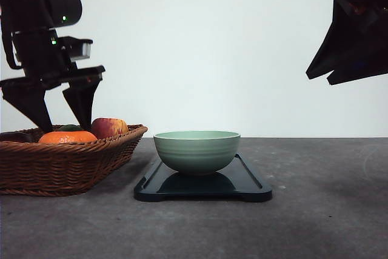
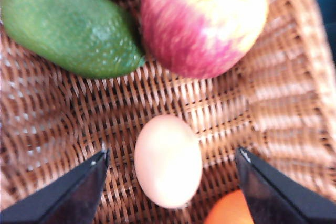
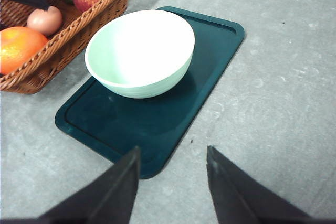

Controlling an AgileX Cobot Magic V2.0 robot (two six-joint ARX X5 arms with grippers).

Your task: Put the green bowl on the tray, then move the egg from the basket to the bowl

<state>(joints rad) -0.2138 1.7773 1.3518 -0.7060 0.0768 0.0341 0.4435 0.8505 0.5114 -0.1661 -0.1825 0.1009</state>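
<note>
Nearest the front camera lay the flat, near-black rectangular tray (image 1: pixel 203 187) with rounded corners, resting on the grey bench (image 1: pixel 327 210). On it sat the pale sage-green round ceramic bowl (image 1: pixel 197 151), upright and empty, near the middle of the tray, as the right wrist view made plain. Just beside the tray, at the bench's left, stood the shallow brown woven wicker basket (image 1: pixel 66 162).

From the front, the basket's rim hid much of its load: an orange fruit (image 1: pixel 66 137) and a red-yellow apple (image 1: pixel 109 127) rose above it. The left wrist view looked straight down inside and showed the small pale brown egg (image 2: pixel 168 161) lying on the weave, with a green avocado-like fruit (image 2: pixel 71 27) and the apple beyond it and the orange fruit touching or just beside it. The left gripper (image 2: pixel 170 192) hung over the basket with its dark fingers spread wide either side of the egg, apart from it, grasping nothing.

The right gripper (image 3: pixel 173 182) was raised high at the bench's right side, fingers parted and empty, looking down on tray and bowl.
</note>
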